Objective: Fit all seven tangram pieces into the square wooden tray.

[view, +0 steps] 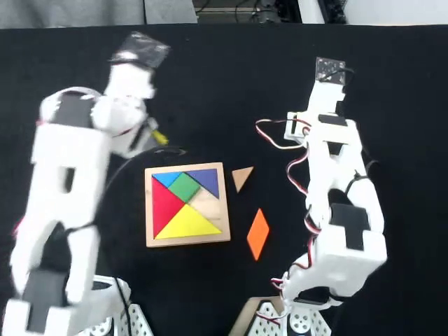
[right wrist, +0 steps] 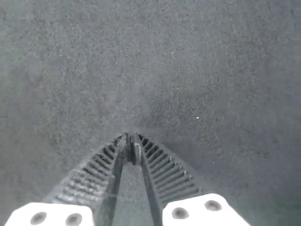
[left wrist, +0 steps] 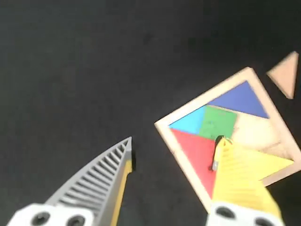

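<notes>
The square wooden tray lies mid-table and holds blue, light blue, green, red and yellow pieces, with bare wood on its right side. Two pieces rest on the cloth to its right: a tan triangle and an orange parallelogram. My left gripper hangs just past the tray's far left corner. It is open and empty in the left wrist view, where the tray and the tan triangle lie beyond its fingers. My right gripper is shut on nothing over bare cloth.
Black cloth covers the table. The right arm stands folded to the right of the loose pieces, and the left arm stands to the left of the tray. Red and white cables loop near the right arm.
</notes>
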